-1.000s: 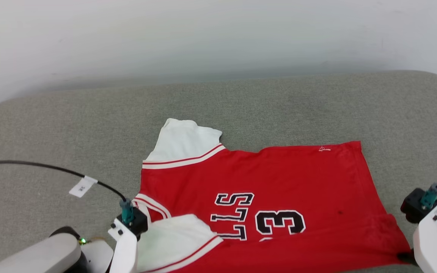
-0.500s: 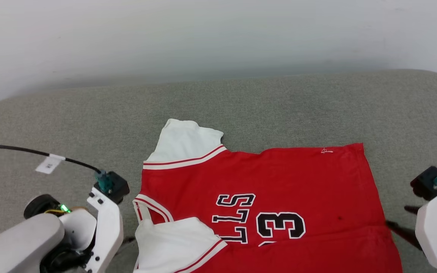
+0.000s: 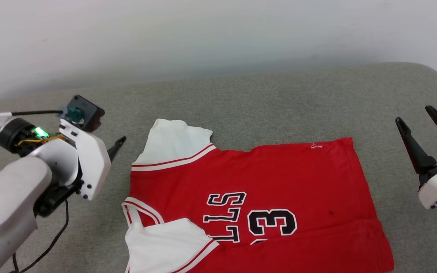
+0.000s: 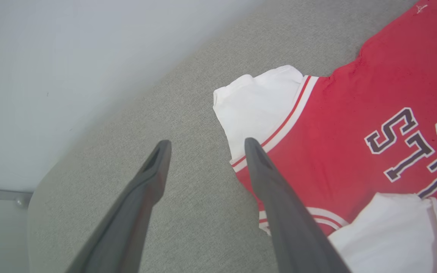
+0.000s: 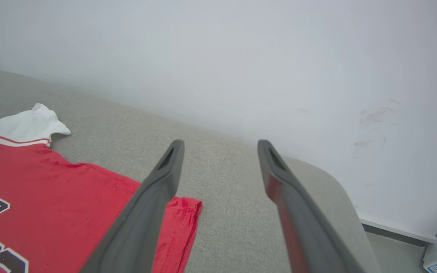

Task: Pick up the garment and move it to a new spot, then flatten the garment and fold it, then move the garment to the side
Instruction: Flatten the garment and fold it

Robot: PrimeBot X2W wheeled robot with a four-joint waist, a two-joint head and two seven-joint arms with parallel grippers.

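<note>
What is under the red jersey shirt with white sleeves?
The red jersey shirt lies spread on a grey fabric-covered cushion, which shows beside and beyond it. Anything directly beneath the cloth is covered and cannot be seen.

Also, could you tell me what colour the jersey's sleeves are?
White sleeves, red-and-white striped trim; best in the left wrist view.

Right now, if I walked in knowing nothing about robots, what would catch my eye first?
The red jersey with white sleeves and black lettering, spread face up in the middle of the grey padded surface, stands out first. Next come the robot's two pairs of long dark jaws, one on each side of the shirt, both open, empty and clear of the cloth.
</note>
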